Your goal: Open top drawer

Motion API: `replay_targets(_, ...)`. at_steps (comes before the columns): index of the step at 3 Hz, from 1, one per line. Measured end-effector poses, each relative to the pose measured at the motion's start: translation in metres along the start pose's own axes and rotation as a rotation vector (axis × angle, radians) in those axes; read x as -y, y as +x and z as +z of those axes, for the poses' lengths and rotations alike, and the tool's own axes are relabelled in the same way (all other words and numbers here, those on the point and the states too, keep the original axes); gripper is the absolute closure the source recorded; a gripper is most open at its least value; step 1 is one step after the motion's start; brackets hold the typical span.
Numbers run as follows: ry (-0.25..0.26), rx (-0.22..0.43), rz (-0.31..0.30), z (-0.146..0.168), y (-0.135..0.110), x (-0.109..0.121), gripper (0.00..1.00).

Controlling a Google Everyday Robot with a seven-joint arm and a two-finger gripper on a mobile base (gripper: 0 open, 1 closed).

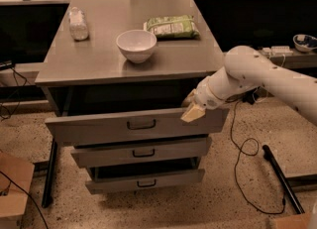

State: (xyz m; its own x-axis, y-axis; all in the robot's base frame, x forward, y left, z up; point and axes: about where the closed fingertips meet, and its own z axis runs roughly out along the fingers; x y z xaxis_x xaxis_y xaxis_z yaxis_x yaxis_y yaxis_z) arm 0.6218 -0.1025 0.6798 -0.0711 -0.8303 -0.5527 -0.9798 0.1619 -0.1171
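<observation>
- Speckled floor (233, 198) spreads below the gripper, with a grey metal cabinet (99, 67) standing on it and a dark counter line running behind.
- The gripper (193, 110) sits at the end of a white arm (257, 77) that reaches in from the right of the view. It is at the upper edge of the top drawer (99, 130), near that drawer front's right end.
- The gripper is nearly closed, but whether it grips the edge or only rests against it cannot be told.
- The top drawer stands partly pulled out from the cabinet, with a dark gap above its front. Its small black handle (141, 124) is left of the gripper and slightly lower, with nothing on it.
- Below the gripper are the middle drawer (109, 156) and, lower still, the bottom drawer (114, 186) (both also stand out a little from the frame).
- Above and left of the gripper, on the cabinet top, a white bowl (136, 44) stands near the front edge. A green packet (172, 26) lies behind it, and a clear plastic bottle (78, 23) is further left.
- Down to the right of the gripper, a black cable (237, 143) loops across the floor.
- Far to the lower left is a cardboard box (12, 186).
</observation>
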Motion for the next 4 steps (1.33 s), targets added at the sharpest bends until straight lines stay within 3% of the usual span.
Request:
replay_targets(1, 0.0, 0.0, 0.0, 0.0, 0.0, 0.0, 0.67)
replay_targets(2, -0.006, -0.004, -0.004, 0.0, 0.0, -0.001, 0.36)
replay_targets(3, -0.051, -0.038, -0.034, 0.003, 0.0, -0.007, 0.13)
replay_targets(4, -0.149, -0.159, -0.013, -0.005, 0.02, -0.041, 0.0)
